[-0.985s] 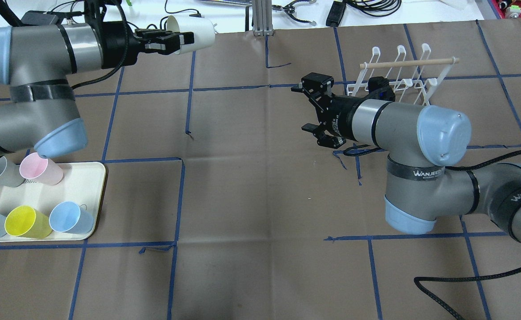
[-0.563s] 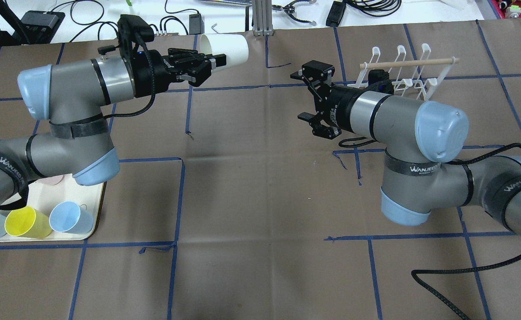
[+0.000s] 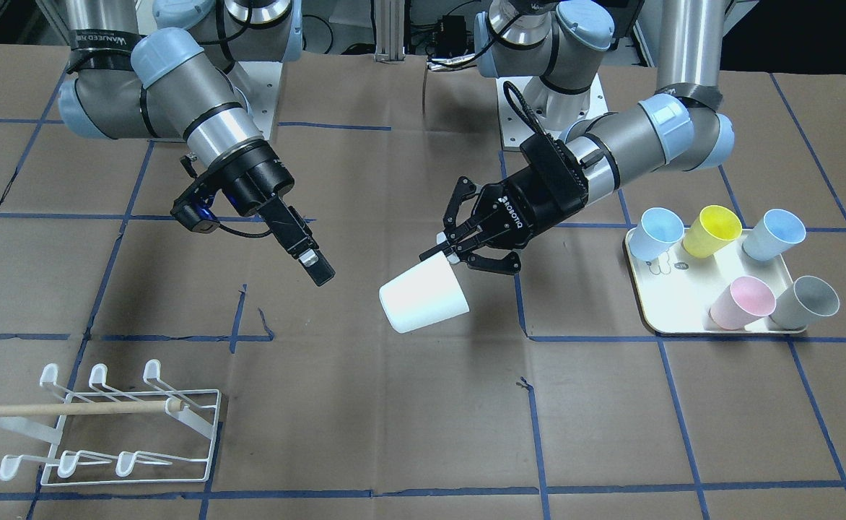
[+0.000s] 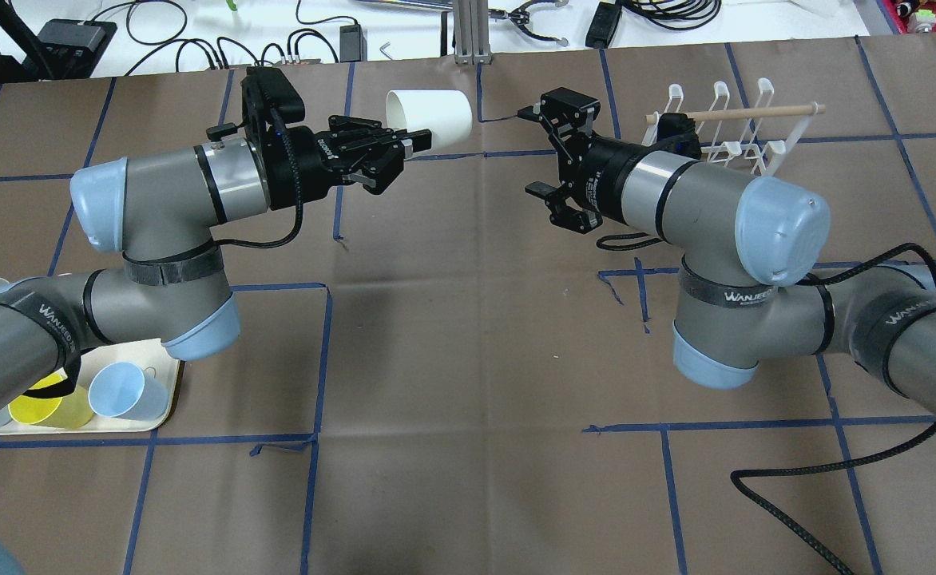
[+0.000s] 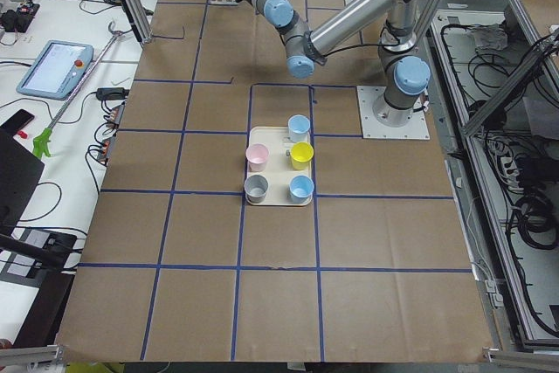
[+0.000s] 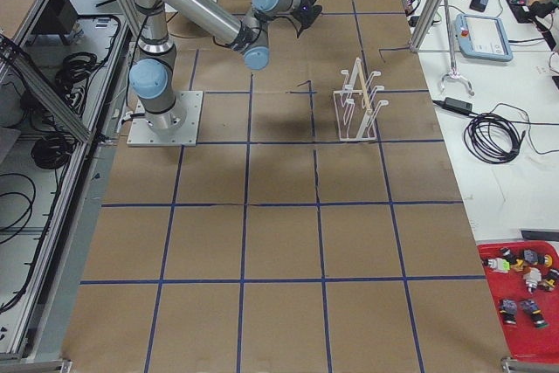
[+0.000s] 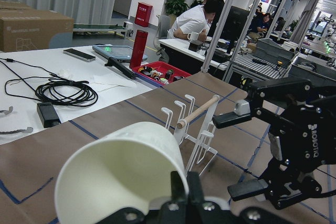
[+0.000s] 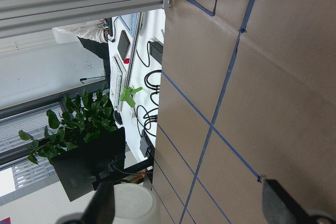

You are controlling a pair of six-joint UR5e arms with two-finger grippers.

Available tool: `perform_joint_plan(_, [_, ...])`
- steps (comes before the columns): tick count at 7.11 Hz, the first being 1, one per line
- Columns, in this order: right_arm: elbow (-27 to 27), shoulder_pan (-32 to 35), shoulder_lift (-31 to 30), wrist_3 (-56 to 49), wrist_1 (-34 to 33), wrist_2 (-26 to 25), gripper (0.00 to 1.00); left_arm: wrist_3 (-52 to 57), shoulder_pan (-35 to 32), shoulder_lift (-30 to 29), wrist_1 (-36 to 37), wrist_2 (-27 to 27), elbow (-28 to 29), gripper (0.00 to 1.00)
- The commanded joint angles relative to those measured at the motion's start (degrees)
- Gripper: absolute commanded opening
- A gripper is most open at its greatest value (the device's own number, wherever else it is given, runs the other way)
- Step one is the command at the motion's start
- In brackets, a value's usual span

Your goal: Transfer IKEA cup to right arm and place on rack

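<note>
My left gripper (image 4: 414, 144), the ROBOTIQ claw, is shut on one end of a white cup (image 4: 434, 118) and holds it on its side above the table. The cup also shows in the front view (image 3: 423, 297) and the left wrist view (image 7: 121, 169). My right gripper (image 4: 533, 150), with two long flat fingers, is open and faces the cup across a short gap. It also shows in the left wrist view (image 7: 240, 153). The white wire rack (image 4: 719, 136) with its wooden dowel stands behind the right arm's wrist, empty (image 3: 105, 426).
A cream tray (image 3: 683, 326) with several coloured cups sits under my left arm's elbow (image 4: 158, 417). A black cable (image 4: 787, 511) hangs from my right arm above the table at the near right. Cables and tools lie beyond the far table edge.
My left arm has swung right with the white cup toward the table's middle. My right gripper has moved a little toward the far edge and stays open, so the gap between them has shrunk.
</note>
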Motion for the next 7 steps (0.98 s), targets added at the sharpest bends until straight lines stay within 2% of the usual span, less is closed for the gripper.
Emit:
perform_joint_plan(1, [-1.97, 4.09, 0.53, 6.62, 0.01, -3.66, 0.99, -0.93, -0.11, -0.81, 1.45, -0.46, 0.09, 0.05])
perform_joint_plan(2, [-1.98, 5.24, 0.62, 6.83, 0.1, -5.78, 0.99, -1.02, -0.19, -0.81, 1.45, -0.46, 0.09, 0.05])
perform_joint_plan(4, [-2.15, 5.34, 0.62, 7.88, 0.1, -6.33, 0.99, -1.02, -0.19, -0.81, 1.45, -0.46, 0.0, 0.05])
perform_joint_plan(6, [-5.48, 7.17, 2.1, 8.24, 0.63, -7.2, 0.99, -1.11, -0.19, -0.64, 1.45, -0.46, 0.0, 0.06])
perform_joint_plan(7, [-6.97, 8.75, 3.85, 9.2, 0.54, -9.82, 0.99, -1.11, -0.19, -0.64, 1.45, -0.46, 0.0, 0.06])
